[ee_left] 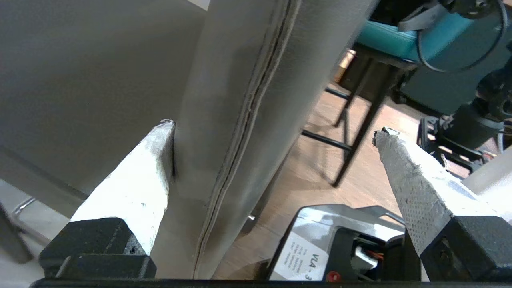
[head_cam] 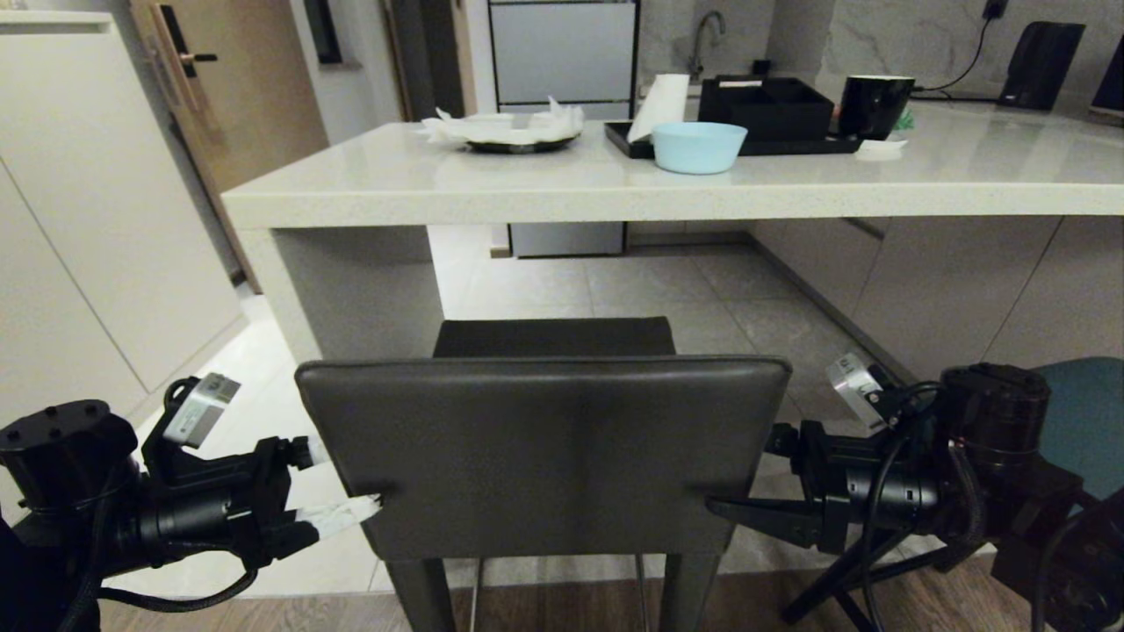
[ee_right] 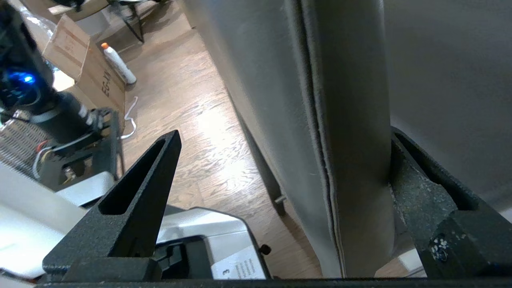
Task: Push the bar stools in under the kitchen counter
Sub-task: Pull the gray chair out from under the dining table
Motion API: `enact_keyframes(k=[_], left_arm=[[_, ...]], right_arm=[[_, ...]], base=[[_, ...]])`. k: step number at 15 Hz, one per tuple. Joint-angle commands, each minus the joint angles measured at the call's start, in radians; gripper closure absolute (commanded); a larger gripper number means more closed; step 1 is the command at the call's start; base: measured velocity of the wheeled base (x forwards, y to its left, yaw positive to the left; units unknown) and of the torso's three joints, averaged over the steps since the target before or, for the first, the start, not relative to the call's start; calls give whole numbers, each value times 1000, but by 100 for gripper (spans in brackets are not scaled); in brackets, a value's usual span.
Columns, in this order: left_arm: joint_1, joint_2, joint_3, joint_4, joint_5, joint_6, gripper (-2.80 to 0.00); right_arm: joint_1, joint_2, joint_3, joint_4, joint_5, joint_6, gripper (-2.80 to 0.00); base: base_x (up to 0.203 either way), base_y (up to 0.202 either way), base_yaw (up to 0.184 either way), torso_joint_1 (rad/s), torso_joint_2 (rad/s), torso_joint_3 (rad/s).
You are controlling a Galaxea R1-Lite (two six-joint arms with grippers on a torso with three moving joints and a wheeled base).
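The grey stool (head_cam: 544, 448) stood on the floor squarely before the counter (head_cam: 615, 189), its low square back toward the robot and its seat short of the surface's near edge, not yet beneath the slab. The open bay under the counter lay straight ahead of it, bounded on the left by the slab side panel (head_cam: 351, 290).

The left claw (head_cam: 347, 483) straddled the back's left edge, its taped fingers spread wide; in the left wrist view one finger (ee_left: 140, 180) lay against the leather, the other stood clear in the air. The right claw (head_cam: 746, 491) straddled the right edge in the same way, also wide open, with one black finger (ee_right: 416, 188) against the far face of the back and the other apart from it. Neither was clamped on anything.

The teal stool (head_cam: 1084, 421) showed only at the right margin, behind the right arm, well short of the counter's edge.

On the surface sat a blue bowl (head_cam: 699, 146), a black tray (head_cam: 755, 123) and a plate of paper (head_cam: 509, 132).

By my reading, the work had barely begun: the arms were placed for the first push, and both stools remained to be sent in.
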Motion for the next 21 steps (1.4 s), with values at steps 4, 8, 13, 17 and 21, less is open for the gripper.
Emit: enact_keyframes(k=[4, 8, 13, 17, 21], left_arm=[[-3, -22, 16, -10, -6, -2, -280], [-1, -36, 44, -10, -6, 0, -280], [-3, -47, 53, -10, -6, 5, -280], [-3, -47, 53, -10, -6, 5, -280], [-1, -42, 55, -10, -6, 4, -280]], right_arm=[[0, -2, 3, -7, 0, 0, -280], [0, -3, 18, -7, 0, -2, -280], [0, -7, 26, -16, 0, -2, -280], [0, -7, 26, -16, -3, 0, -280], [0, -7, 26, -16, -21, 0, -280]], base=[[-195, 0, -1, -1, 2, 4], [-196, 0, -3, 1, 2, 3], [-194, 0, -1, 2, 1, 2], [-195, 0, -2, 3, 2, 4], [-160, 0, -2, 0, -2, 5]])
